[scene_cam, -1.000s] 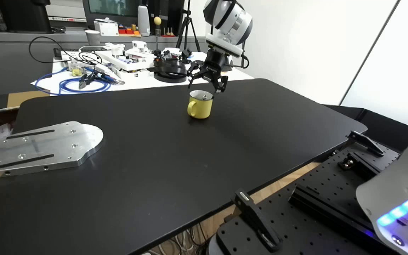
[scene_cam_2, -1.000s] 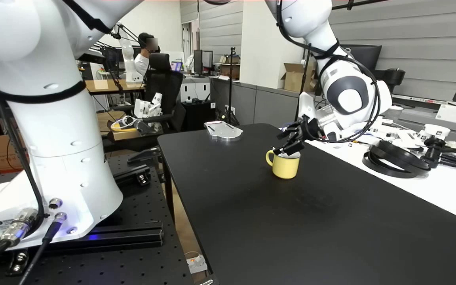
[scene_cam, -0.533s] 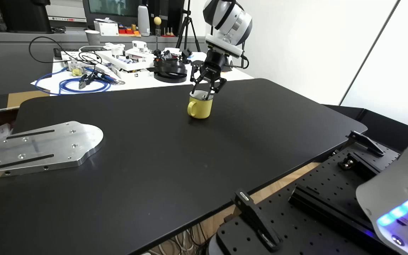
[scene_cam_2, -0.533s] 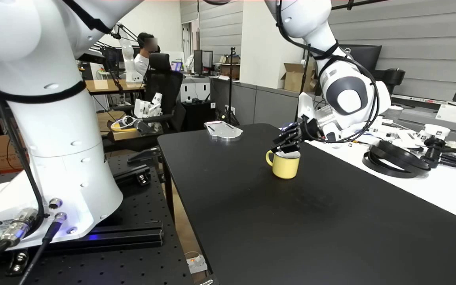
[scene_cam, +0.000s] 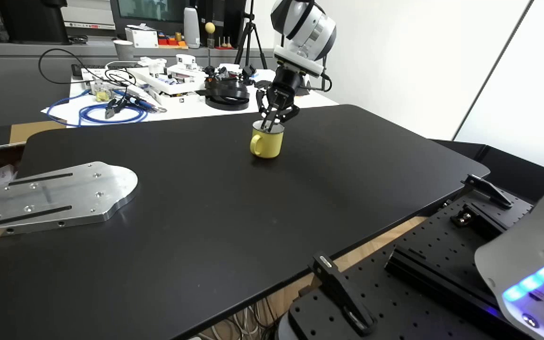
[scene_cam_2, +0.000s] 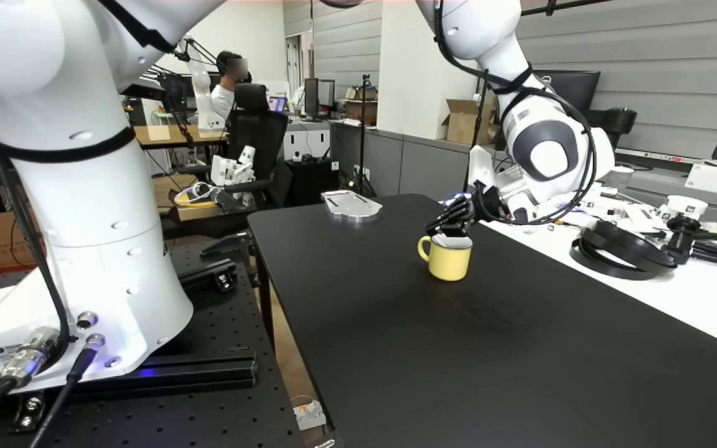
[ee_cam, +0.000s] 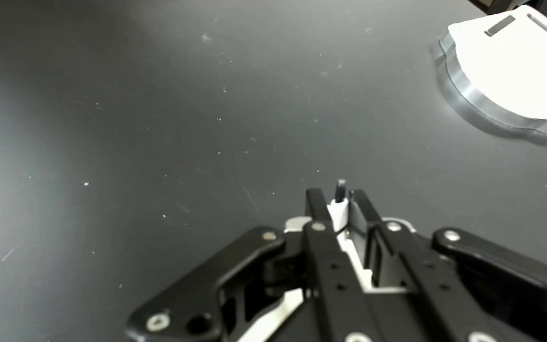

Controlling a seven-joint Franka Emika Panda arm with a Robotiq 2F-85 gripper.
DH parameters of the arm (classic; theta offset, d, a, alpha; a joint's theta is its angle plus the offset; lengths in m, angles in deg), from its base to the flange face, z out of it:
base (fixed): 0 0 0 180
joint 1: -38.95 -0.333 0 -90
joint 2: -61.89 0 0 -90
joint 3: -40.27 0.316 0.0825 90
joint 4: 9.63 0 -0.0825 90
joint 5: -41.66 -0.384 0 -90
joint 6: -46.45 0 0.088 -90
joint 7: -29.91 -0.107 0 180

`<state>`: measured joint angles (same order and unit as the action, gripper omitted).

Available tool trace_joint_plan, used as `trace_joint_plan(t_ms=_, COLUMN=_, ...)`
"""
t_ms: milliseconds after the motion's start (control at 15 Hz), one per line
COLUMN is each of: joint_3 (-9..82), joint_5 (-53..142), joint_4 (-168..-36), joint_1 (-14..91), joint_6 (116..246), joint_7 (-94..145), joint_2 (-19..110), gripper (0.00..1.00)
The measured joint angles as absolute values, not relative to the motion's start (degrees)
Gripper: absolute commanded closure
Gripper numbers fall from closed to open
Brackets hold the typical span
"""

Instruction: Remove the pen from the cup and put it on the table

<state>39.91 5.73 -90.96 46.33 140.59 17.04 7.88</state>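
The yellow cup (scene_cam: 269, 145) stands upright on the black table (scene_cam: 253, 212), its pale inside partly visible in both exterior views. My gripper (scene_cam: 267, 126) comes down at a slant over the cup (scene_cam_2: 449, 262), its fingertips at the cup's mouth. In the wrist view the fingers are drawn close together with a narrow gap, and the pen (ee_cam: 340, 212) sits in that gap. It shows a white barrel with a dark end sticking out just past the fingertips. The gripper (ee_cam: 335, 191) is shut on the pen. The pen's lower part is hidden inside the cup.
A silver metal plate (scene_cam: 73, 193) lies on the table, well away from the cup. Behind the table's far edge, a white table (scene_cam: 191, 101) carries cables, white parts and a black round object (scene_cam_2: 623, 249). Black brackets (scene_cam: 343, 293) stand on the perforated platform.
The gripper's fingers have come together from wide apart to a narrow gap at the cup's mouth. The arm has barely moved, and the cup stays in place.
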Motion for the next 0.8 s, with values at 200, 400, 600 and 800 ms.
trace_joint_plan(t_ms=200, joint_3=39.9, joint_5=5.7, joint_4=-90.8, joint_1=46.3, joint_6=140.5, joint_7=16.7, joint_2=7.9, gripper=0.96)
trace_joint_plan(t_ms=400, joint_3=39.9, joint_5=5.7, joint_4=-89.9, joint_1=46.5, joint_6=139.9, joint_7=16.0, joint_2=8.3, gripper=0.96)
trace_joint_plan(t_ms=600, joint_3=39.9, joint_5=5.6, joint_4=-88.3, joint_1=46.7, joint_6=138.5, joint_7=14.7, joint_2=9.0, gripper=0.96)
trace_joint_plan(t_ms=800, joint_3=39.9, joint_5=5.1, joint_4=-86.5, joint_1=47.1, joint_6=135.3, joint_7=13.2, joint_2=10.1, gripper=0.96)
